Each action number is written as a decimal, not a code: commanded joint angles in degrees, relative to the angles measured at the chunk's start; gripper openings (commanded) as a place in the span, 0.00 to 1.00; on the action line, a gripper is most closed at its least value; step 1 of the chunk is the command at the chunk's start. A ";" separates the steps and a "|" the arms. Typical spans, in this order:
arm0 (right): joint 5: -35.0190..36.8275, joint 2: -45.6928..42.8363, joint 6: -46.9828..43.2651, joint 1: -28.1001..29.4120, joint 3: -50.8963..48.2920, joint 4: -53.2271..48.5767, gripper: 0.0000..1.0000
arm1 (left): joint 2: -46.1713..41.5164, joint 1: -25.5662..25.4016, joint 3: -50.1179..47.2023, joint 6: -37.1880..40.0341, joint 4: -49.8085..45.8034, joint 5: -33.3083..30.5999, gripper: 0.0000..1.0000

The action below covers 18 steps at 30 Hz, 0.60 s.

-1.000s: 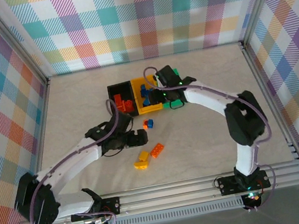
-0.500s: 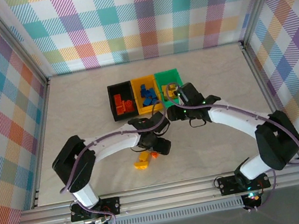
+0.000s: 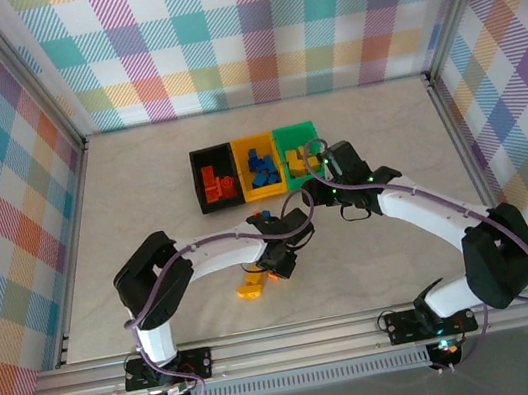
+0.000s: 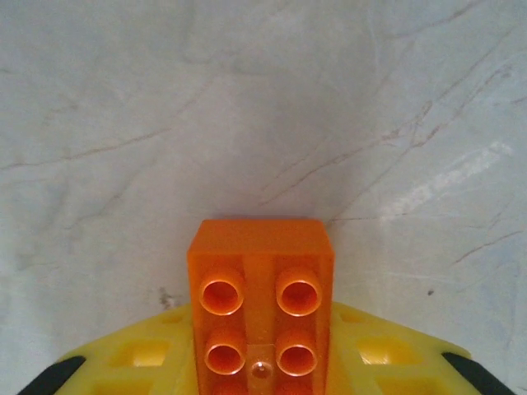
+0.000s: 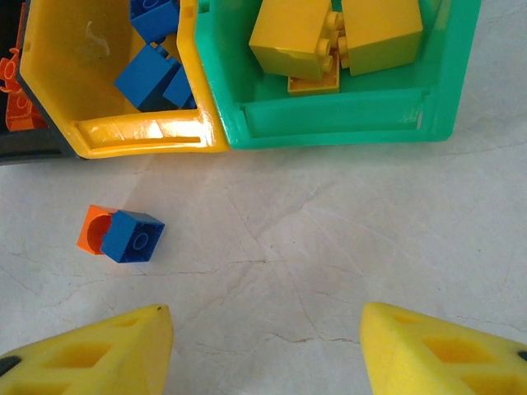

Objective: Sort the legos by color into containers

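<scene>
Containers: three open-top rectangular plastic bins joined in a row, standing just above centre of the overhead view on a pale marbled table (image 3: 139, 178). The black bin (image 3: 196, 180) at left holds red-orange studded bricks, the yellow bin (image 3: 266, 195) in the middle blue ones, and the green bin (image 3: 293, 131) at right yellow ones. The right gripper (image 5: 263, 350), near the green bin's lower edge, has its yellow fingers (image 5: 445, 350) spread wide with nothing between them. The left gripper (image 3: 280, 260), below centre, clasps a red-orange studded plastic brick (image 4: 262, 288), its fingers touching both sides. Loose on the table are a yellow brick (image 3: 251, 283) just left of that gripper, and a small blue brick (image 5: 134, 237) touching an orange piece (image 5: 92, 228) below the yellow bin.
</scene>
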 commanded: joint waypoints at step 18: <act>-2.59 0.50 0.27 0.67 -0.47 1.88 0.62 | -3.18 34.62 15.85 -5.16 6.84 -0.99 0.34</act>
